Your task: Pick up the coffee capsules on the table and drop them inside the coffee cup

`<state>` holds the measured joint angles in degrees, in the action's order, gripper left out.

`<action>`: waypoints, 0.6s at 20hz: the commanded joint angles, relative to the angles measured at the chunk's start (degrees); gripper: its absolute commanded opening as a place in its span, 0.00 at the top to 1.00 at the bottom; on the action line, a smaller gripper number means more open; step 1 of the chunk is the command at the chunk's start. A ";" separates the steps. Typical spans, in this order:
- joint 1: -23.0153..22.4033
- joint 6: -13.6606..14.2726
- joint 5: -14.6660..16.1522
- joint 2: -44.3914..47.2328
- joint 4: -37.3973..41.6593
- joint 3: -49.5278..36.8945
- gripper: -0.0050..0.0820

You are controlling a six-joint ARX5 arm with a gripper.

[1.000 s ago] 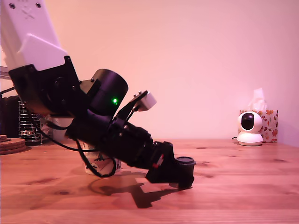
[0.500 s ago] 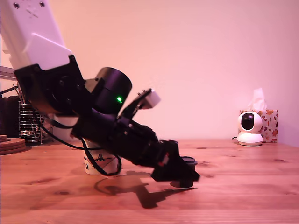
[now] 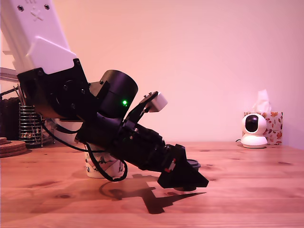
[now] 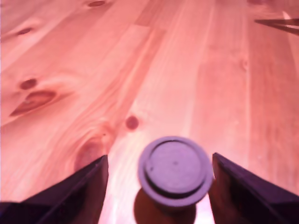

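- Grasp step: the claw (image 4: 160, 161) is open, one finger each side of the capsule (image 4: 174, 169), not touching it.
- The capsule stands upright on the counter (image 3: 247, 190); the coffee cup (image 3: 102, 167) is to its left in the exterior view.
- Next, as I judge it: close squarely, then lift.
- A second ago the claw sat further back from the capsule.

No text, label, brand or number is legible in either view.

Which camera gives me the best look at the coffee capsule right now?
The wrist view: the coffee capsule shows its whole round top, between the open fingers. In the exterior view the gripper hides all but a sliver of its rim.
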<state>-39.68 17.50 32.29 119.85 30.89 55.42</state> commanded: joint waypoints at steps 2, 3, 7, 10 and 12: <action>-0.24 0.50 0.24 1.44 0.44 0.87 0.21; -0.24 0.50 0.26 1.44 0.31 0.87 0.21; -0.24 0.50 0.26 1.44 0.24 0.87 0.31; -0.24 0.50 0.24 1.44 -0.33 0.87 0.39; -0.24 0.50 0.26 1.44 -1.42 0.87 0.54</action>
<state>-39.72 17.52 32.42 119.85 29.54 55.75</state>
